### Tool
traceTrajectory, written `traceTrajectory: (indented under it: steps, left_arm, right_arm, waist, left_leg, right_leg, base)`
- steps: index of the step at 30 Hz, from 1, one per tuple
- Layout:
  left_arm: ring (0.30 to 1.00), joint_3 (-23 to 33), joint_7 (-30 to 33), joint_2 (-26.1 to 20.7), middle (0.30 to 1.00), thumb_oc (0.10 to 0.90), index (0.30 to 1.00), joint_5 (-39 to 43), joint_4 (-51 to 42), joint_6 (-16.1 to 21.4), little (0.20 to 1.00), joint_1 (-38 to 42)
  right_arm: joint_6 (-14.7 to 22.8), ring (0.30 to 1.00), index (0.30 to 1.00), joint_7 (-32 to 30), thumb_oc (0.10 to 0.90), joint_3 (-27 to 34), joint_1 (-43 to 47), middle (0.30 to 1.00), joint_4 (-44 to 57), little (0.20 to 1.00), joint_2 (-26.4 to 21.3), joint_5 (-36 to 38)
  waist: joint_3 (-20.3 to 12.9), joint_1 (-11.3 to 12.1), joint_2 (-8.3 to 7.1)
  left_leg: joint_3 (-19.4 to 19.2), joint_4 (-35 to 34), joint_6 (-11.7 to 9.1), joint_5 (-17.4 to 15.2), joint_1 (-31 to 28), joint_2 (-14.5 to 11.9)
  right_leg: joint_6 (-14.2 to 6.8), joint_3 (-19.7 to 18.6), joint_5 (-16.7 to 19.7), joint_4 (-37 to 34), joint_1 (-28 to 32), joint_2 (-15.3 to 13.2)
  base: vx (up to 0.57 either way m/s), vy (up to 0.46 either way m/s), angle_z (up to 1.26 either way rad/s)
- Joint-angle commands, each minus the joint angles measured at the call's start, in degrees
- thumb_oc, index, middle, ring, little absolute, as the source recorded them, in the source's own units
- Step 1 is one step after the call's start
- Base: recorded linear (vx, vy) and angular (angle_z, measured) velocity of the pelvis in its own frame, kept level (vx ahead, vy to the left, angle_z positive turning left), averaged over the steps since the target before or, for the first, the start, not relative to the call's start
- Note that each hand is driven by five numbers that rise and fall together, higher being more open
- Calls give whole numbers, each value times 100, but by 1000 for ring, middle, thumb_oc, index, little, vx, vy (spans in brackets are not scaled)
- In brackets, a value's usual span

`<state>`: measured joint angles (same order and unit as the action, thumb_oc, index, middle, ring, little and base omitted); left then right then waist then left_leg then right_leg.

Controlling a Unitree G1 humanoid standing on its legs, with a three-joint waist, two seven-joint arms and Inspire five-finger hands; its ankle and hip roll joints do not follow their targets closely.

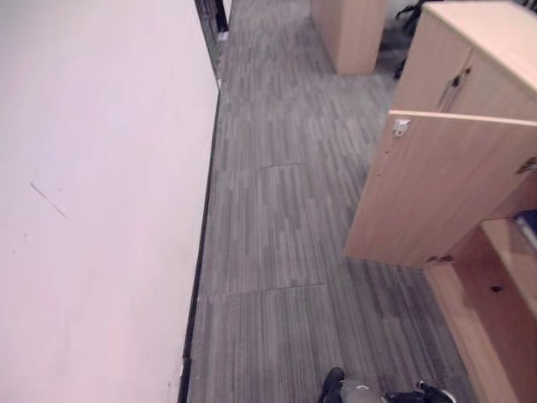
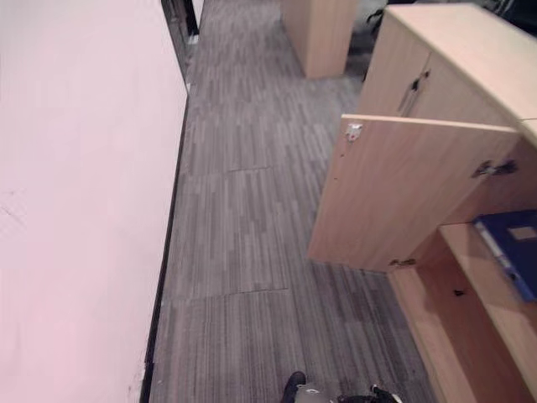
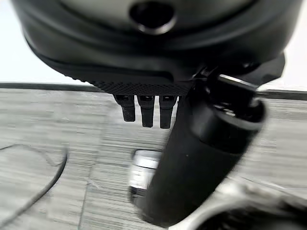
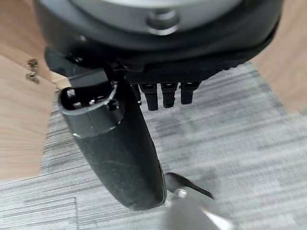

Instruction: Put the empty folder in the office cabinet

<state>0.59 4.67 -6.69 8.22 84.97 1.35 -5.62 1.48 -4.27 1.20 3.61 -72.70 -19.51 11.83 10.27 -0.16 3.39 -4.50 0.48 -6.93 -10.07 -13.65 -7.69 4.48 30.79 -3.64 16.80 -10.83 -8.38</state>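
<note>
The light wooden office cabinet (image 2: 470,75) stands at the right with its door (image 2: 403,197) swung wide over the grey striped carpet (image 2: 243,218). Inside, a blue folder (image 2: 510,250) lies flat on the wooden shelf (image 2: 491,290), its long axis running along the cabinet's front. The left hand (image 3: 192,158) and the right hand (image 4: 115,143) hang over carpet, fingers straight, holding nothing, apart from the folder.

We hang both hands downward, holding nothing: our left hand (image 3: 192,158) with thumb and fingers (image 3: 146,110) straight, our right hand (image 4: 115,143) likewise relaxed, fingers (image 4: 165,96) extended.
</note>
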Motion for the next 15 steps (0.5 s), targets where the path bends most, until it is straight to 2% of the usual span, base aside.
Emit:
traceTrajectory:
  steps: [1,6,7,8,10,11,12,13,14,15]
  left_arm:
    - [900,-176,255,-282,900,800,900,-69,-59,129,900,-46]
    - [900,-175,309,-325,900,800,900,-94,-151,141,900,96]
    - [900,-142,315,-357,900,800,900,-95,-171,159,900,150]
    - [900,-142,315,-357,900,800,900,-95,-171,159,900,150]
    - [900,-129,340,-430,900,800,900,-73,-274,181,900,218]
    - [900,-119,339,-455,900,800,900,-51,-323,180,900,238]
    - [900,-91,337,-487,900,800,900,-5,-378,174,900,248]
    - [900,-91,337,-489,900,800,900,-5,-379,173,900,247]
    - [900,-50,357,-538,900,800,900,37,-425,156,900,266]
    - [900,-59,378,-540,900,800,900,59,-432,161,900,256]
  right_arm:
    - [51,900,900,-169,800,-99,36,900,0,900,266,39]
    - [44,900,900,-192,800,-169,33,900,-50,900,273,7]
    - [42,900,900,-167,800,-200,-6,900,-177,900,278,-45]
    - [43,900,900,-167,800,-201,-5,900,-178,900,279,-45]
    - [41,900,900,-106,800,-234,-84,900,-375,900,323,-66]
    - [50,900,900,-92,800,-229,-112,900,-391,900,343,-43]
    - [47,900,900,-69,800,-232,-139,900,-392,900,358,-25]
    - [47,900,900,-69,800,-232,-139,900,-392,900,360,-25]
    - [23,900,900,-50,800,-218,-133,900,-396,900,346,11]
    - [22,900,900,-59,800,-203,-119,900,-372,900,326,39]
  waist:
    - [358,-160,14]
    - [387,-221,-3]
    - [326,-270,-6]
    - [328,-269,-6]
    - [230,-284,-104]
    - [210,-248,-178]
    - [221,-185,-291]
    - [219,-190,-289]
    - [339,-10,-500]
    - [405,69,-577]
  left_leg:
    - [138,-548,401,132,-112,419]
    - [42,-548,426,97,-47,319]
    - [-37,-548,413,199,-192,207]
    - [-38,-548,412,198,-195,206]
    - [-139,265,285,572,-173,-55]
    - [-168,744,255,770,-36,-101]
    - [-127,1534,258,1008,284,-137]
    - [-118,1557,255,997,300,-145]
    - [110,3294,344,1285,1172,-35]
    - [105,3729,420,1162,1485,23]
  right_leg:
    - [-1003,-786,1311,-1189,-401,-255]
    - [-922,-1026,1063,-582,-852,-209]
    - [-879,-1108,910,-389,-884,-162]
    - [-879,-1109,906,-384,-884,-161]
    - [-753,-1132,730,-597,-529,8]
    - [-691,-1137,667,-723,-320,83]
    - [-599,-1157,623,-926,-44,175]
    - [-595,-1149,627,-936,-41,181]
    - [-373,-1260,548,-1173,388,304]
    - [-307,-1323,507,-1254,546,330]
  base:
    - [7,14,-8]
    - [119,-28,-15]
    - [210,-49,-5]
    - [319,-128,-2]
    - [303,-198,13]
    - [255,-246,7]
    - [154,-180,-11]
    - [214,-289,-26]
    - [193,-242,-30]
    - [250,-280,-39]
